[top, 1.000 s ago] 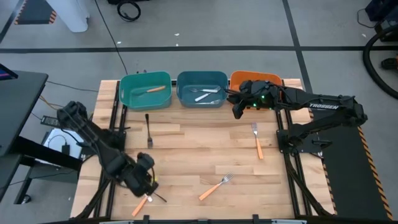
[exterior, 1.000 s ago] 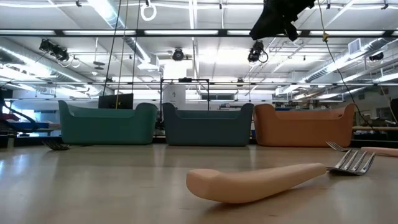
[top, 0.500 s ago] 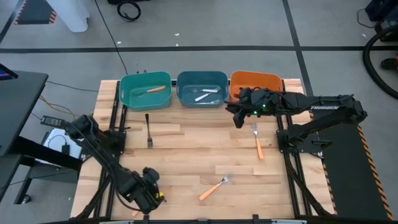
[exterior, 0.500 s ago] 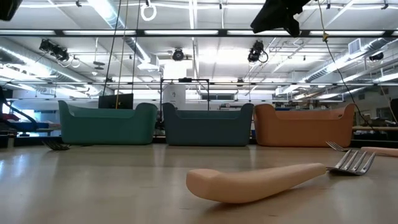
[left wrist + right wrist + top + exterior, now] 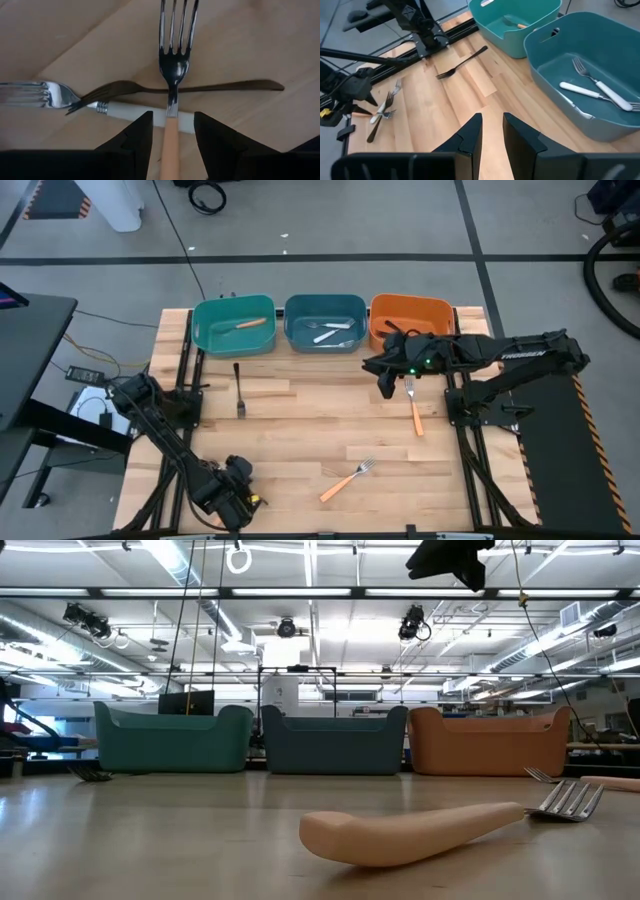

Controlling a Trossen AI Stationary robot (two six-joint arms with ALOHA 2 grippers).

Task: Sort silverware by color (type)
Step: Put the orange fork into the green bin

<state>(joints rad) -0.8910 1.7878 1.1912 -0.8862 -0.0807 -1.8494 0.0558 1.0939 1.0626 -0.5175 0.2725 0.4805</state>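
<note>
down at the table's near edge, the left gripper [image 5: 170, 137] has its fingers spread around the orange-handled fork [image 5: 172, 90], which crosses a black fork [image 5: 175, 89] and a white-handled fork [image 5: 75, 100] just ahead, while the right gripper [image 5: 492, 135], empty with a narrow gap, hovers before the bins.

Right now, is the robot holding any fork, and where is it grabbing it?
No, nothing is held. The left gripper is open around the orange-handled fork, not pinching it. The right gripper is empty above the table.

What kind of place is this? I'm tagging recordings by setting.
Probably a robotics lab or workshop: a wooden table with two robot arms, three sorting bins, cables on a concrete floor, and industrial ceiling lights.
</note>
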